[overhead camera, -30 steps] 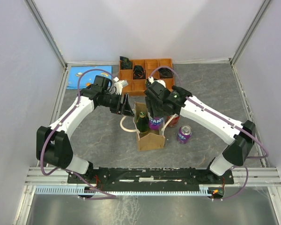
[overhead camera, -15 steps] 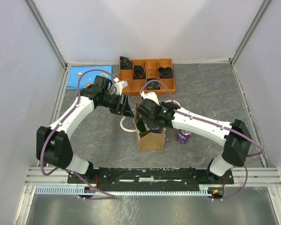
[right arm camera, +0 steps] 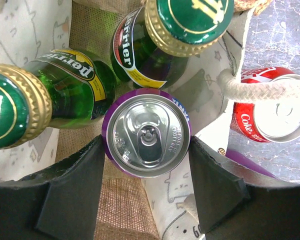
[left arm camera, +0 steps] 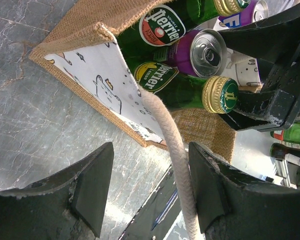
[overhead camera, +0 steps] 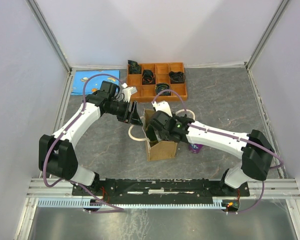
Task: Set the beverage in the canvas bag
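The canvas bag (overhead camera: 161, 149) stands open at the table's middle, tan burlap with a white printed lining (right arm camera: 172, 192). The beverage, a purple can (right arm camera: 147, 132), sits low inside the bag beside two green Perrier bottles (right arm camera: 70, 90), and my right gripper (right arm camera: 146, 172) is shut on its sides. From above, my right gripper (overhead camera: 158, 131) reaches down into the bag's mouth. My left gripper (left arm camera: 150, 185) is open at the bag's left side. The cream rope handle (left arm camera: 172, 150) runs between its fingers, against the right one.
A red Coca-Cola can (right arm camera: 270, 112) stands just outside the bag's right wall. Another purple can (overhead camera: 195, 146) is half hidden under my right arm. At the back are an orange compartment tray (overhead camera: 157, 80) and a blue card (overhead camera: 90, 80).
My right arm has moved down, bringing the purple can from above the bag's right edge into the bag. The left arm has stayed put.
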Available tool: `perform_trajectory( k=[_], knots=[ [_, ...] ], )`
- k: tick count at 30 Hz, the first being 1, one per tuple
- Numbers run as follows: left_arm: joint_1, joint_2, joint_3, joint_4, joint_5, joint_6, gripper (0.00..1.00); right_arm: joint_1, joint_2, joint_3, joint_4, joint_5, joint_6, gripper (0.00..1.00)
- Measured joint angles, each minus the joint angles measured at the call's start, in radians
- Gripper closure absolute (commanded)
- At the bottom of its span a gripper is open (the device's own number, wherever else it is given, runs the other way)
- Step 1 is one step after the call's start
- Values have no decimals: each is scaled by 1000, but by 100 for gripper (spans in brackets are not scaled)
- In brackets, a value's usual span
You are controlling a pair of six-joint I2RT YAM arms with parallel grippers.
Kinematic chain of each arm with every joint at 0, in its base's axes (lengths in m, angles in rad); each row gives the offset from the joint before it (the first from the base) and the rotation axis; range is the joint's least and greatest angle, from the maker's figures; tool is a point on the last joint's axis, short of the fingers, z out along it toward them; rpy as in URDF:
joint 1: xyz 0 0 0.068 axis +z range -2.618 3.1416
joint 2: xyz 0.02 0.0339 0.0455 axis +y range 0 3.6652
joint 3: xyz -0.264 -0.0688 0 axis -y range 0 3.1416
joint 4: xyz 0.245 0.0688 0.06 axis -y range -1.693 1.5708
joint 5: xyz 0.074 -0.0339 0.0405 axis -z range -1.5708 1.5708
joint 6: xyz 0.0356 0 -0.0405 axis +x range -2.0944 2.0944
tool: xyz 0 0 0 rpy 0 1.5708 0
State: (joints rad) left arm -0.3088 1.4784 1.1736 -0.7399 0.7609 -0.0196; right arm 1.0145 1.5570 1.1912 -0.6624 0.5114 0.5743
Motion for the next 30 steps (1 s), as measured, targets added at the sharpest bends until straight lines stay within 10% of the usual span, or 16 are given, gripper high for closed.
perform_trajectory(
  k=[12,21,30],
  knots=[
    [0,0,0,-14,0,1,32,0,3,-57,72,-10,16,99],
    [0,0,0,-15,0,2,32,0,6,-56,71,-10,28,54],
    [0,0,0,-23,1,13,32,-1,0,-40,36,-24,32,37]
  ],
)
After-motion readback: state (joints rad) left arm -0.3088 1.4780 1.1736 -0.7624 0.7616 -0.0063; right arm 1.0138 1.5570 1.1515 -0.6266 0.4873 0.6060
